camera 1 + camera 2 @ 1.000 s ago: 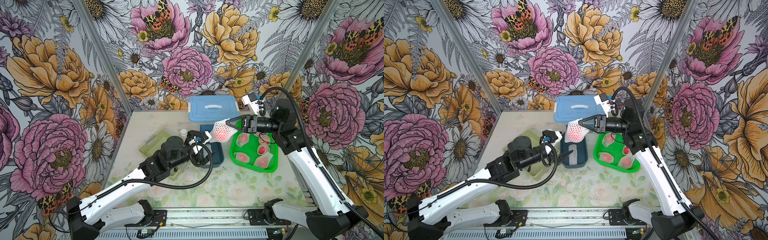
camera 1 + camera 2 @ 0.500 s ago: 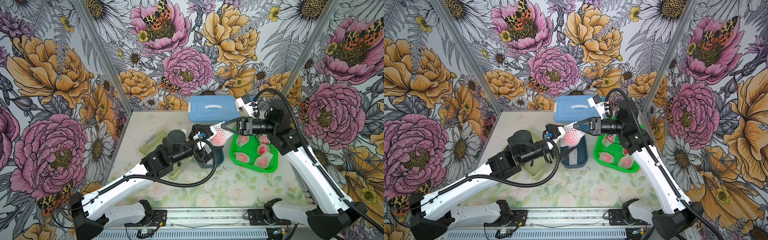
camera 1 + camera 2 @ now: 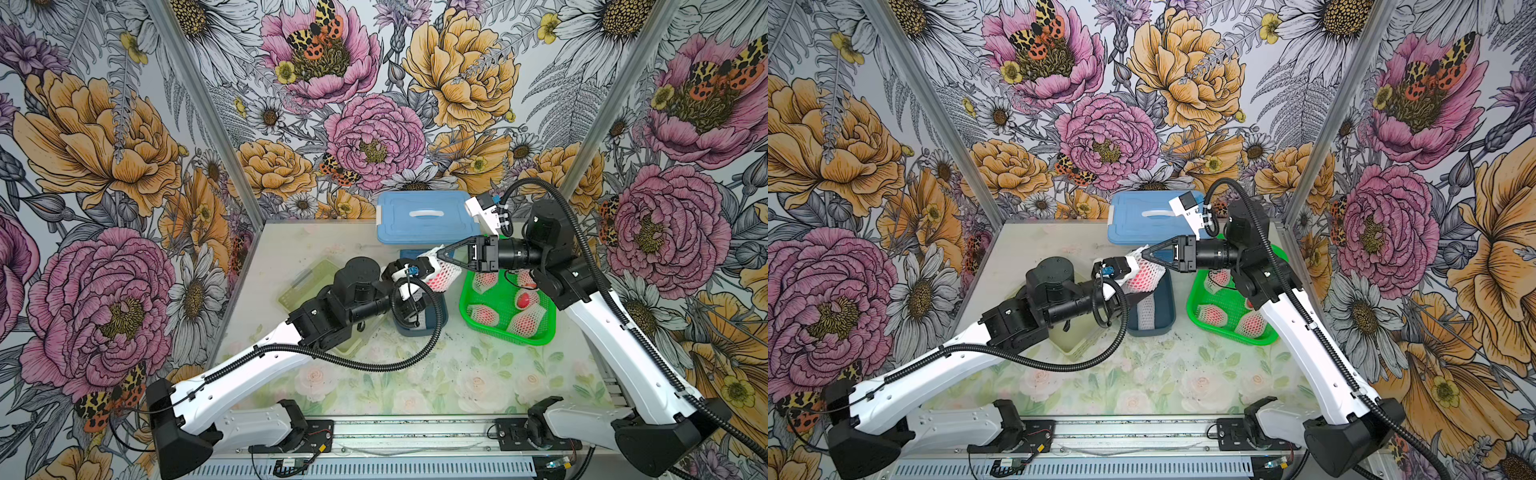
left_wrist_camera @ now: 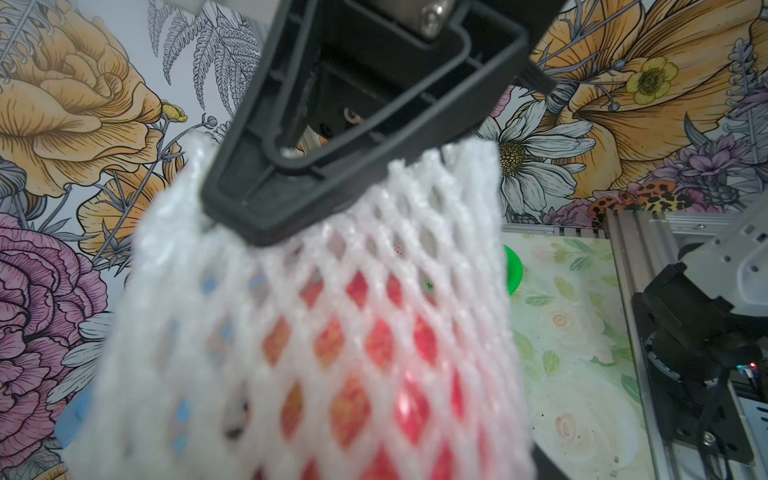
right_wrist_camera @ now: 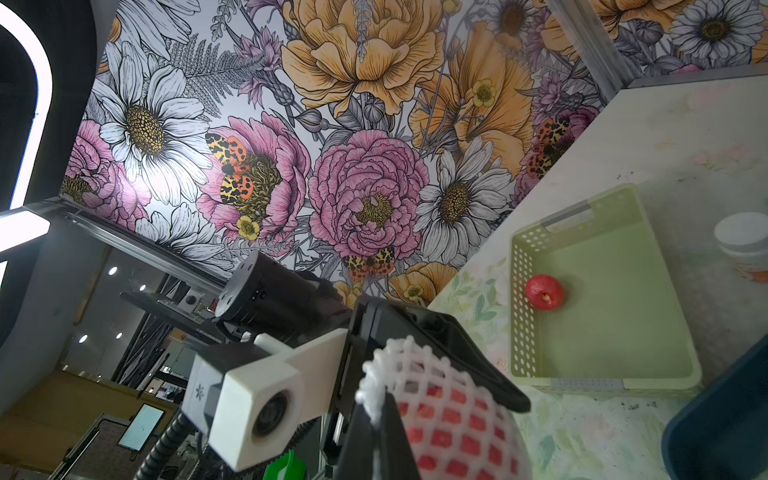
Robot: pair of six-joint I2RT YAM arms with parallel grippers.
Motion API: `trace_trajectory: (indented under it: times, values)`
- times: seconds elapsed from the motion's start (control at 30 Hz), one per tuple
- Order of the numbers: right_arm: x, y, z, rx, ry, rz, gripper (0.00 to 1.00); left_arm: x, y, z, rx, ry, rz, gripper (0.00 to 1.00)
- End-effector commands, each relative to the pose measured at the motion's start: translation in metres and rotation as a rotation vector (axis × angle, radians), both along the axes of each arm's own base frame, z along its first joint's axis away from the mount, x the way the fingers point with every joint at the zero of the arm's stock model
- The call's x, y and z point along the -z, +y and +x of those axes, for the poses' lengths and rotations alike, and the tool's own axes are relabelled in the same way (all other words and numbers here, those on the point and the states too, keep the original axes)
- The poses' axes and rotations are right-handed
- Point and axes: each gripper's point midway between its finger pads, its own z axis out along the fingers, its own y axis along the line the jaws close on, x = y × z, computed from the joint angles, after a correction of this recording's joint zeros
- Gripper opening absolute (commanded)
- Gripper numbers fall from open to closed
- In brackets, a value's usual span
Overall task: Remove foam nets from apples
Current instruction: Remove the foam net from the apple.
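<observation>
**Table.** The fixtures are as they stood a second ago.
- The blue lidded box is at the rear.
- The green basket, on the right, holds several wrapped apples.
- The dark blue bin, in the centre, holds at least one empty net.
- The pale green tray, on the left, holds one bare apple.

**Left arm.** This is the notable change. A second ago it stood back beside the bin with its jaws spread wide. It has since reached forward, and the left gripper now brackets the netted apple, which hangs in the air above the bin. The jaws have narrowed toward the fruit. In the right wrist view one finger lies along the foam. The opposite finger is hidden behind the apple, so a firm grasp cannot be confirmed.

**Right arm.** It has shifted slightly toward the centre to meet the left. The right gripper stays clenched on the frilly end of the foam net and carries net and fruit together.

**Assessment.** The two-handed set-up for stripping is nearly in place, with one gripper at the fruit and the other on the sleeve end. The net is still fully on this apple. Once the left hold is secure, drawing the grippers apart should slide the sleeve off. If the left jaws trap foam against the skin, the net is likely to stretch rather than slip.
</observation>
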Motion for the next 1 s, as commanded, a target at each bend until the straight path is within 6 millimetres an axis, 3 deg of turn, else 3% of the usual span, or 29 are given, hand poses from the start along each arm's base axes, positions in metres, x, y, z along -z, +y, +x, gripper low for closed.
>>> trace_trajectory:
  times: [0.0, 0.07, 0.2, 0.3, 0.47, 0.7, 0.87, 0.97]
  values:
    - [-0.011, -0.002, 0.005, 0.027, -0.056, 0.01, 0.18, -0.005, 0.003, -0.008, 0.024, 0.0, -0.01, 0.42]
    - [-0.014, -0.004, 0.005, 0.036, -0.066, 0.014, 0.33, -0.006, 0.006, -0.008, 0.02, 0.003, -0.017, 0.41]
    - [-0.024, -0.014, -0.002, 0.069, -0.157, 0.017, 0.85, -0.004, 0.014, -0.003, 0.0, 0.042, -0.06, 0.4]
    - [-0.013, -0.018, -0.005, 0.103, -0.192, -0.002, 0.99, -0.007, 0.022, 0.005, -0.01, 0.093, -0.125, 0.4]
    - [0.019, -0.014, 0.0, 0.167, -0.178, -0.057, 1.0, -0.007, 0.027, 0.009, -0.003, 0.145, -0.164, 0.4]
    - [0.04, 0.009, 0.003, 0.226, -0.218, -0.131, 0.96, -0.003, 0.023, 0.01, 0.014, 0.182, -0.152, 0.4]
    - [0.046, 0.017, 0.009, 0.297, -0.268, -0.183, 0.7, 0.002, 0.022, 0.011, 0.01, 0.206, -0.143, 0.4]
    - [0.048, 0.016, 0.013, 0.343, -0.292, -0.209, 0.39, 0.007, 0.022, 0.014, -0.004, 0.218, -0.134, 0.4]
